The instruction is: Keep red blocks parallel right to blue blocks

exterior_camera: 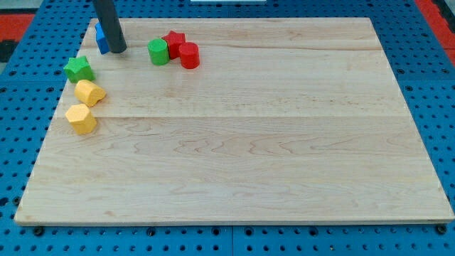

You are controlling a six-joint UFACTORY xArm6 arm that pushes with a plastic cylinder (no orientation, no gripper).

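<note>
Red blocks sit together near the view's top, left of centre: a red star (173, 41) and, touching it on the view's lower right, a red cylinder (189, 55). A green cylinder (158, 52) stands against the star's left side. Blue is at the top-left corner of the bench (270, 142), and a good part of it shows to the left of the dark rod, which stands in front of it; its shape, and whether there is more than one block, cannot be told.

My tip (118, 51) rests on the wood just to the right of that blue piece, between it and the green cylinder, apparently touching the blue or very nearly so. The tool is a plain rod with nothing to spread or pinch, so it holds nothing.

Down the left edge lie a green star (78, 69), a yellow block (89, 92) and a second yellow block (81, 119), all clear of the work.

Judging by the layout, the reds already lie to the right of the blue at roughly the same height, so the step in hand looks like tidying the alignment rather than a long carry. The green cylinder stands between the two colours. The next move probably calls for lifting clear of the blue and coming round to the red pair, then nudging them without dragging the green cylinder along or splitting star from cylinder.
</note>
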